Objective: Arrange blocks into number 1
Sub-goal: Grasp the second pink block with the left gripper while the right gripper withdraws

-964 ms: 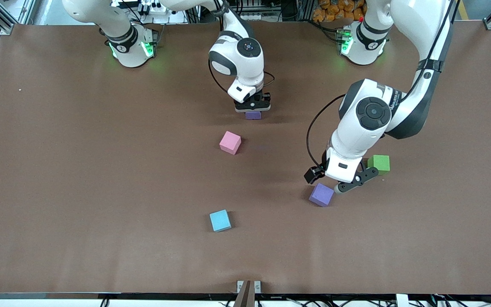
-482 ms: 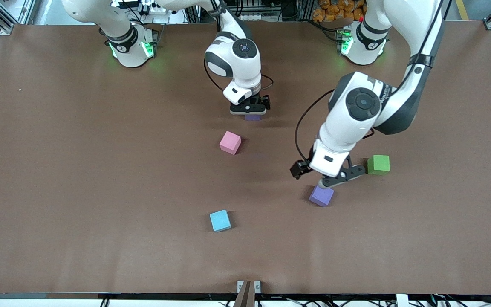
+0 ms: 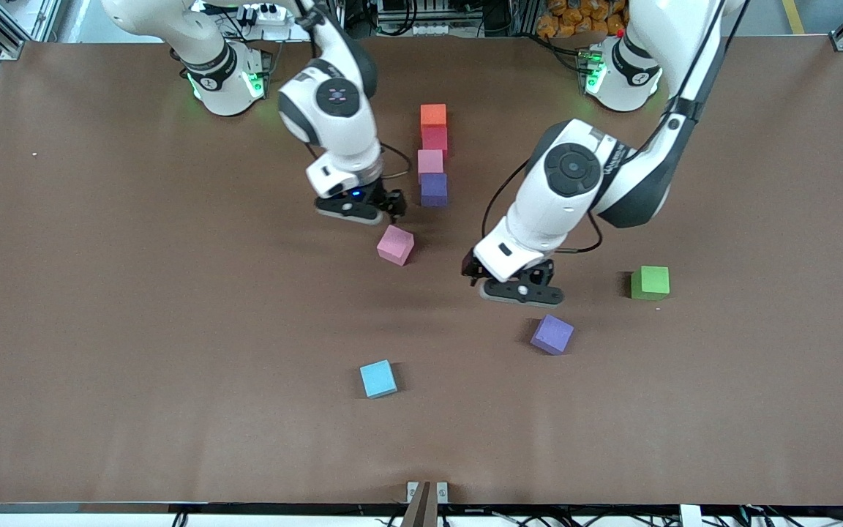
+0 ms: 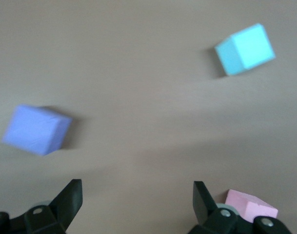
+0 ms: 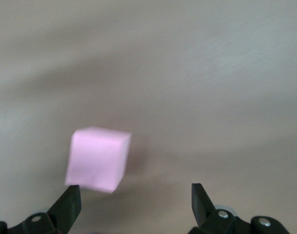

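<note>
In the front view we found an orange cube, a red cube, a pink cube and a dark purple cube touching in a column, a loose pink cube nearer the camera, and a lighter purple cube. In the left wrist view, we saw the left gripper wide open and empty over the table, with purple, blue and pink cubes in view. In the right wrist view, we saw the right gripper spread wide, holding nothing, over the loose pink cube.
</note>
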Robot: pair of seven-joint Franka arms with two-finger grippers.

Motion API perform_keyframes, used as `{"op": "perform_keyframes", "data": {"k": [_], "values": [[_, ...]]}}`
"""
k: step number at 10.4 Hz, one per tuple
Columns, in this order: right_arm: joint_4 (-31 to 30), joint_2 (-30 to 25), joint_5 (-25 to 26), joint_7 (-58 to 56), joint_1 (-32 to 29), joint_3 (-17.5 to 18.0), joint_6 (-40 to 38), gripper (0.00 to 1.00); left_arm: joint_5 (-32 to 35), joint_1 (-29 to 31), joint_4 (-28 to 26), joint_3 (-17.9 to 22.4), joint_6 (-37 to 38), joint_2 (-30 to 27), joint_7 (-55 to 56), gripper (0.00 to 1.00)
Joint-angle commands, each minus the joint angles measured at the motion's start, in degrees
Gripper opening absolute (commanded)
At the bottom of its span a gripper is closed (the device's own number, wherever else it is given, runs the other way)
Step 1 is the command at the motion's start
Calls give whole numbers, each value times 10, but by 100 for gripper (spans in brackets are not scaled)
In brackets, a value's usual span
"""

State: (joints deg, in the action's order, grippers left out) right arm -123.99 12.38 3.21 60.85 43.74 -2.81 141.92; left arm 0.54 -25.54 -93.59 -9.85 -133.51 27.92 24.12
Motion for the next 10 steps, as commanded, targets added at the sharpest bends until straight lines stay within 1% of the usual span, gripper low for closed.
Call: {"op": "perform_keyframes", "data": {"k": [1,3,4,6,7,8,10], "values": [[-43,-50,13,-21,-53,18,-16,100,-11,-49,12,-2,-76,49,-29,100],[-42,-51,12,-10,-88,18,-12,100,0,-85,14,-2,-122,83,-69,100],[-41,-50,12,0,-106,18,-9,100,4,-97,31,-2,-130,101,-88,100],[-41,-46,12,-1,-137,18,-3,100,11,-132,38,-1,-131,120,-90,100],[-41,-46,12,-3,-148,18,-2,100,35,-144,38,-1,-131,127,-90,100],[-41,-46,12,-5,-162,18,-2,100,61,-148,38,-2,-131,135,-90,100],[-41,-46,12,-22,-184,18,-2,100,70,-158,39,-2,-131,143,-85,100]]}}
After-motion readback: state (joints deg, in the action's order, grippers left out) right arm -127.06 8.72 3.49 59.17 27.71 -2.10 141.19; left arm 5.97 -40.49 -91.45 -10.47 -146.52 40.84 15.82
